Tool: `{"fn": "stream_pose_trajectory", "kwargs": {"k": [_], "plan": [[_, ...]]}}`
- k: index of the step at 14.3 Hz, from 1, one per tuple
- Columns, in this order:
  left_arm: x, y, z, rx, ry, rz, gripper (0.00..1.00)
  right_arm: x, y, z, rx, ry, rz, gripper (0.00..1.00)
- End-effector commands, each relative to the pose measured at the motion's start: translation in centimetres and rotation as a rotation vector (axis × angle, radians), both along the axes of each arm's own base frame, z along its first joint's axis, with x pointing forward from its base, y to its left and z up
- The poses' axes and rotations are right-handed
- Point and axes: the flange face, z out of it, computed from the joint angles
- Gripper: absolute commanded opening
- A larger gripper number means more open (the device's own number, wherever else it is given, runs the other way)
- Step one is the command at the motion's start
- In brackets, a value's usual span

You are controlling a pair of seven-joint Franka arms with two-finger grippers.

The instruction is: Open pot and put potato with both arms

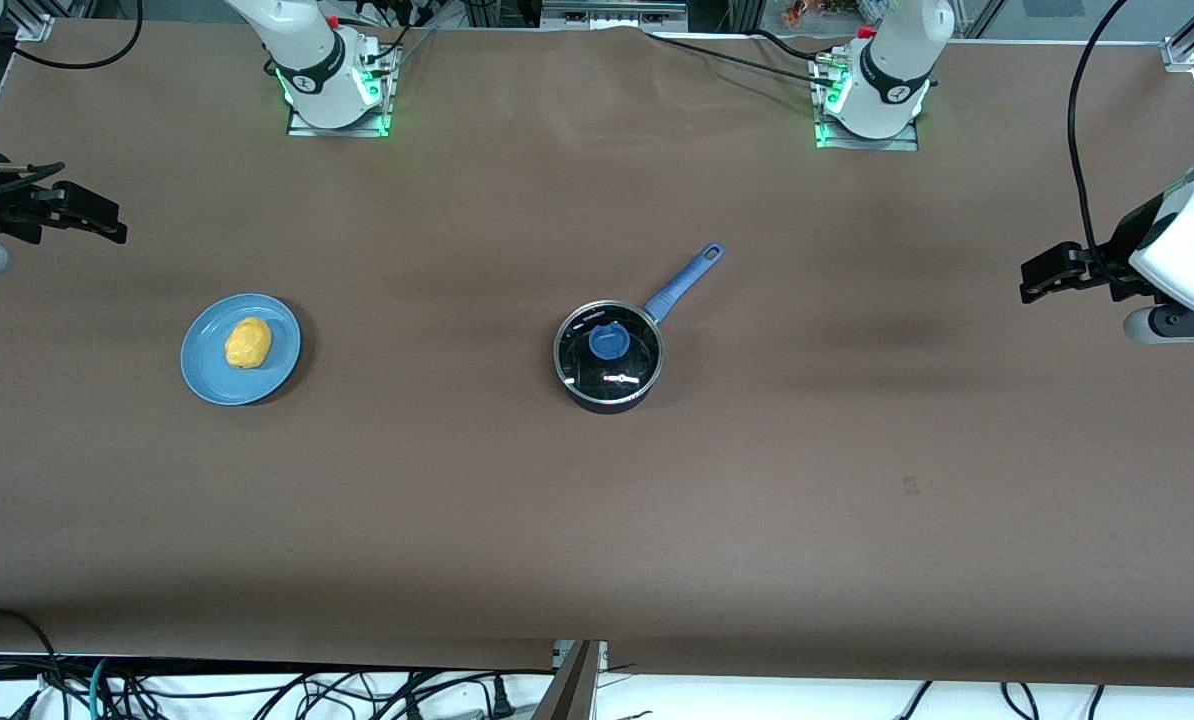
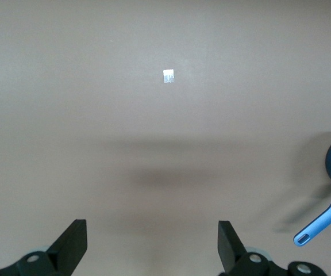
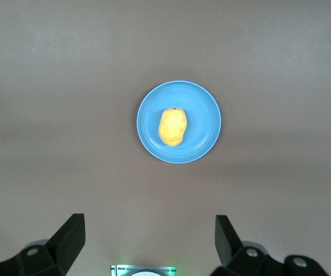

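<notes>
The lidded pot [image 1: 609, 356] stands mid-bench; the potato [image 1: 248, 343] lies toward the right arm's end. The left tool [image 1: 1042, 275] and the right tool [image 1: 97, 215] hang spread, empty.

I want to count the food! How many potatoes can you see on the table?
1. The potato lies on the blue plate toward the right arm's end of the table. The pot has its lid on, so anything inside is hidden.

High front camera and both downward wrist cameras share the table [image 1: 597, 520].
</notes>
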Motion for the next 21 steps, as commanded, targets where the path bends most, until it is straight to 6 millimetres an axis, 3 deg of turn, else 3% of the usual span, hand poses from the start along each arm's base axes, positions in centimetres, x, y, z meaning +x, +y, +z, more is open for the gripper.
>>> {"fn": "stream_pose_trajectory", "kwargs": {"k": [1, 4, 6, 7, 12, 16, 18, 21], "plan": [[-0.7, 0.4, 0.3, -0.035, 0.005, -0.003, 1.0, -0.1, -0.3, 0.3, 0.003, 0.008, -0.018, 1.0], [-0.6, -0.1, 0.0, -0.039, 0.009, -0.011, 1.0, -0.1, -0.8, 0.2, 0.003, 0.009, -0.026, 1.0], [-0.4, -1.9, -0.5, -0.059, 0.018, 0.02, 1.0, -0.2, -0.7, 0.3, 0.003, 0.014, -0.024, 1.0], [-0.3, -3.8, -1.2, -0.078, 0.031, 0.079, 1.0, -0.3, -0.7, 0.3, 0.004, 0.016, -0.023, 1.0], [0.9, -18.4, -6.6, -0.122, 0.006, 0.177, 1.0, -0.2, -0.7, 0.4, 0.002, 0.013, -0.023, 1.0], [0.6, -29.6, -13.8, -0.155, -0.012, 0.237, 1.0, -0.2, -0.4, 0.6, 0.002, 0.008, -0.018, 1.0], [0.2, -33.7, -17.1, -0.187, -0.028, 0.269, 1.0, -0.2, -0.4, 0.5, 0.002, 0.008, -0.017, 1.0], [-1.8, -39.4, -21.6, -0.117, -0.078, 0.219, 1.0, -0.2, -0.4, 0.6, 0.002, 0.01, -0.017, 1.0]]}}
